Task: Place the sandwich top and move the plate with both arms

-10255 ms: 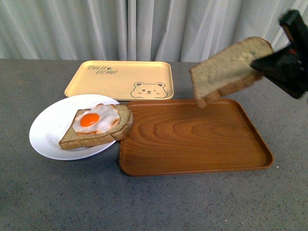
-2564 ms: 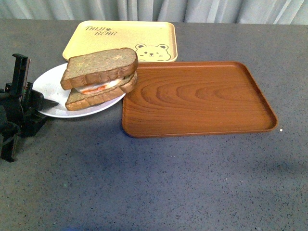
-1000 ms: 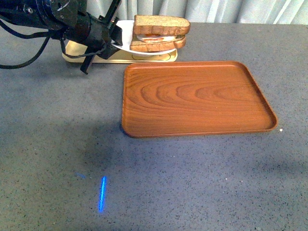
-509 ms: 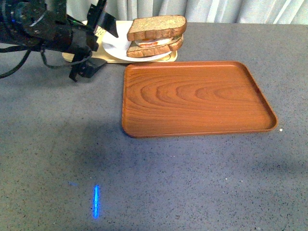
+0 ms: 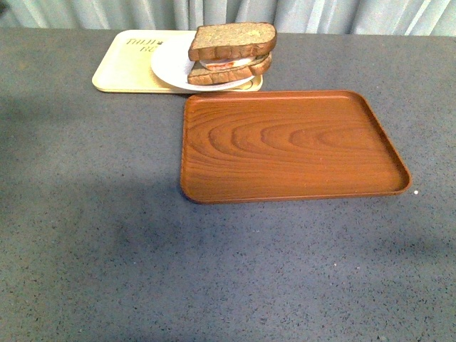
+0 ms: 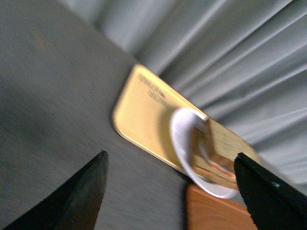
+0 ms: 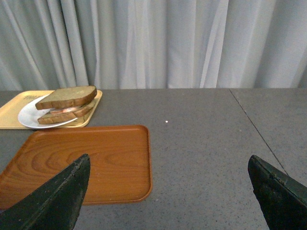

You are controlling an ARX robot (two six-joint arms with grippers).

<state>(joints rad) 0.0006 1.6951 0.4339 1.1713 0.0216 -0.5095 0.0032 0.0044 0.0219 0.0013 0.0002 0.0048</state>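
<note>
The sandwich top [image 5: 231, 39], a brown speckled slice, lies on the egg and lower slice as a closed sandwich. It sits on the white plate [image 5: 169, 65], which rests on the yellow bear tray [image 5: 122, 70] at the back. Only a blurred bit of my left gripper shows at the top left corner of the front view. In the blurred left wrist view my left gripper [image 6: 170, 155] is open and empty, a short way back from the plate [image 6: 180, 136] and sandwich top [image 6: 229, 141]. My right gripper [image 7: 168, 158] is open above the table, far from the sandwich top [image 7: 67, 97] and plate [image 7: 25, 118].
A brown wood-grain tray [image 5: 292, 146] lies empty in the middle, just in front of the yellow tray. It also shows in the right wrist view as the brown tray [image 7: 86, 160]. Grey curtains [image 7: 158, 43] hang behind the grey table.
My left gripper carried the plate with the sandwich onto the yellow tray, let go of its rim and drew back to the top left corner of the front view. The plate now rests still.
</note>
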